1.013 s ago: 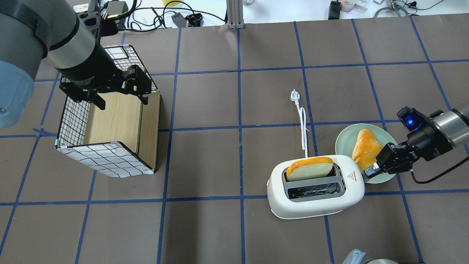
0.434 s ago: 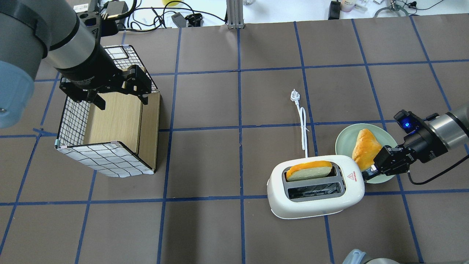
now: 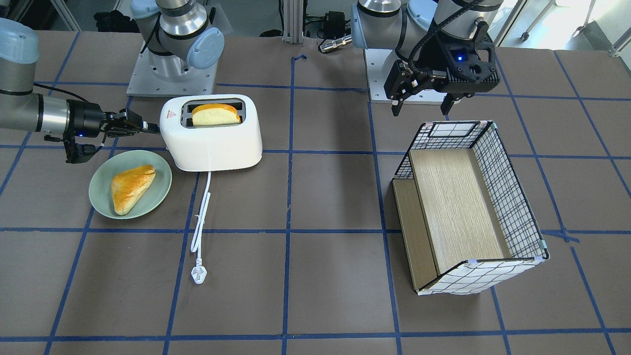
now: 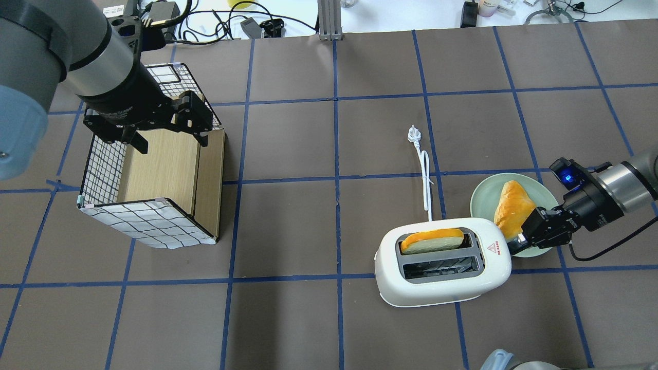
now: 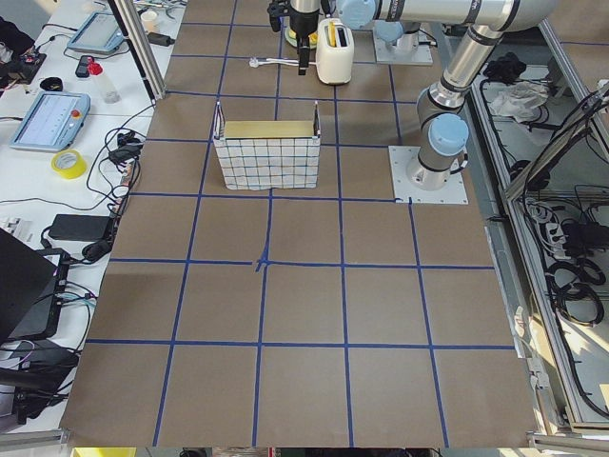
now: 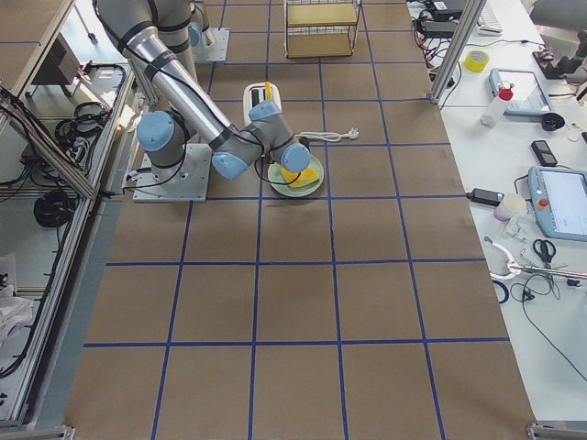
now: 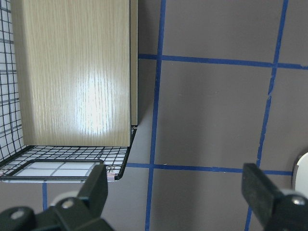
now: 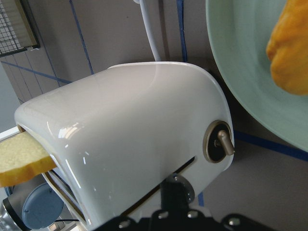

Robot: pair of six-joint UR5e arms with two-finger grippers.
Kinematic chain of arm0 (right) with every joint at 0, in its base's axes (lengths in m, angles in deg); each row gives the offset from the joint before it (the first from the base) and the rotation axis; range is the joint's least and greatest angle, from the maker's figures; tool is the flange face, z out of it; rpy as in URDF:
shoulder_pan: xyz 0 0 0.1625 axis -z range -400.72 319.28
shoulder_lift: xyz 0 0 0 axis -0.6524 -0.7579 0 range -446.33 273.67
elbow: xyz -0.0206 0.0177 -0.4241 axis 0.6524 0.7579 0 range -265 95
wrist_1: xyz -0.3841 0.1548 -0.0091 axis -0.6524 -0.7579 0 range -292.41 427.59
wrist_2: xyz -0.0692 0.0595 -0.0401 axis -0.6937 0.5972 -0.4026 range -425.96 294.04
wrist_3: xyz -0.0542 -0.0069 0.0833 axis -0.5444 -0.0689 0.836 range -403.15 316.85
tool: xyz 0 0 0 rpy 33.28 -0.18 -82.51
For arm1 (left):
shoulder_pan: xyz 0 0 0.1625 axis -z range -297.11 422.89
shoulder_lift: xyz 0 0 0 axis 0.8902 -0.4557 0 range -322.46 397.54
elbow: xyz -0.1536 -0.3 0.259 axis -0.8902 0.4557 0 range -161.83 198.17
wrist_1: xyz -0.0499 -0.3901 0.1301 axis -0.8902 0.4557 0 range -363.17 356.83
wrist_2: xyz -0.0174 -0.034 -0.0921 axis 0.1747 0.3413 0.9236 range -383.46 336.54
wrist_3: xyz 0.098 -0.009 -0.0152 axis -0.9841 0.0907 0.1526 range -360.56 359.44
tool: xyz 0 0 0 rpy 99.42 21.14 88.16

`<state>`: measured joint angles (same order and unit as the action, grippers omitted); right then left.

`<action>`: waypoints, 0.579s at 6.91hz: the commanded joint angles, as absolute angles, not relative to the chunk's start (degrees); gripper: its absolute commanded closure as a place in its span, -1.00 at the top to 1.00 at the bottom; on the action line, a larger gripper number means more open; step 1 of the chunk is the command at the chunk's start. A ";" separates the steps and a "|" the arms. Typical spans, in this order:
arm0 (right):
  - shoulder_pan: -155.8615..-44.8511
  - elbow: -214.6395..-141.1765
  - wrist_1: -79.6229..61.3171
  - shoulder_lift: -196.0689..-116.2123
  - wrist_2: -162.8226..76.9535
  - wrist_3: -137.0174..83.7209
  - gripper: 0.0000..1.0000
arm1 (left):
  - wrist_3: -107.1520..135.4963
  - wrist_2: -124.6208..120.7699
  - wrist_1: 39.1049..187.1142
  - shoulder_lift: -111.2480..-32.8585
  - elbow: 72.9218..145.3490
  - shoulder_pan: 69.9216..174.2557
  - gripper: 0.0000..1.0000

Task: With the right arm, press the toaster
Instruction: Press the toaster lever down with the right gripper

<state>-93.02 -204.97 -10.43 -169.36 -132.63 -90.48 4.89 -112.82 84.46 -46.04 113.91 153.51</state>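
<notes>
Brown table [image 4: 308, 154] with blue tape lines is seen under both arms. The white toaster [image 4: 442, 288] is set right in front of the right claw [image 4: 519, 239], and its lever end is touched by the claw's tip. That claw's fingers are pressed together. A green plate [image 4: 480, 198] with a pastry [image 4: 511, 208] is laid just beneath that claw. The left claw [image 4: 172, 145] is spread wide open above a wire basket [image 4: 149, 226], well apart from the toaster.

Both arms were silver-grey tubes with light-blue joint caps. The right arm [image 4: 624, 182] bore the black right gripper [image 4: 516, 240], a blue light [image 4: 567, 177] and a thin black cable [image 4: 606, 249]; the left arm [image 4: 97, 56], a ribbed black hose [image 3: 425, 37].
</notes>
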 commanded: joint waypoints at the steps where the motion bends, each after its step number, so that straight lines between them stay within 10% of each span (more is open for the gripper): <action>1: -92.93 -206.54 -12.64 -169.21 -132.66 -90.35 -1.00 | 4.89 -112.84 84.46 -46.04 113.97 153.51 1.00; 4: -93.02 -206.03 -12.83 -169.39 -133.02 -89.56 -1.00 | 4.89 -112.84 84.46 -46.04 113.88 153.51 1.00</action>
<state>-93.01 -206.37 -12.76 -169.29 -132.88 -90.00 4.89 -112.84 84.46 -46.04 113.95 153.51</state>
